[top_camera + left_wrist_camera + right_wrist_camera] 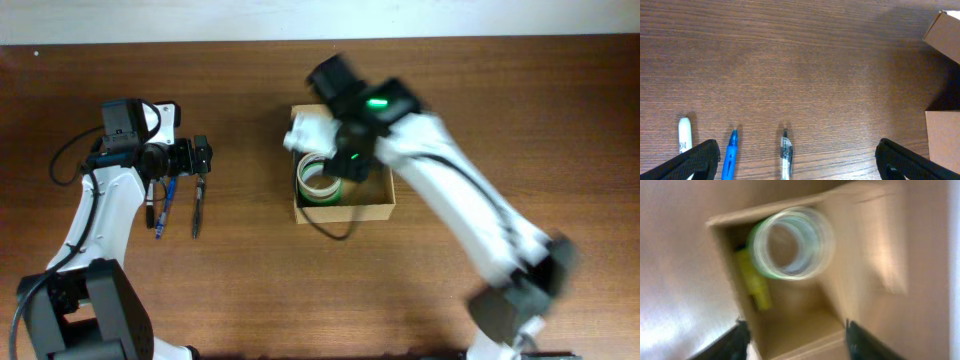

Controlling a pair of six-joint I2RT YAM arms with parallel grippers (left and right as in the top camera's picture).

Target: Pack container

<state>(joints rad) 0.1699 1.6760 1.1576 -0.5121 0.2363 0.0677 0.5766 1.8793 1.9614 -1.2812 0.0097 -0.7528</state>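
The box stands open on the table, with a roll of tape and a yellow item inside it. The right arm hangs over the box. Its jaws are spread apart above the opening and appear empty, though the wrist view is blurred.

The unpacked items lie on the left arm's side of the box, well apart from it: a white marker, a blue pen and a clear pen. The left arm is the nearer one. Its jaws are wide open and hold nothing, and only the blue and clear pens lie between its fingers.

Note the long axis. Each pen runs roughly parallel to the box's near wall and square to the line on which the left jaws close. You can probably close across a barrel without turning the wrist. Select one pen only: they lie near one another, and a wide closure may gather two.
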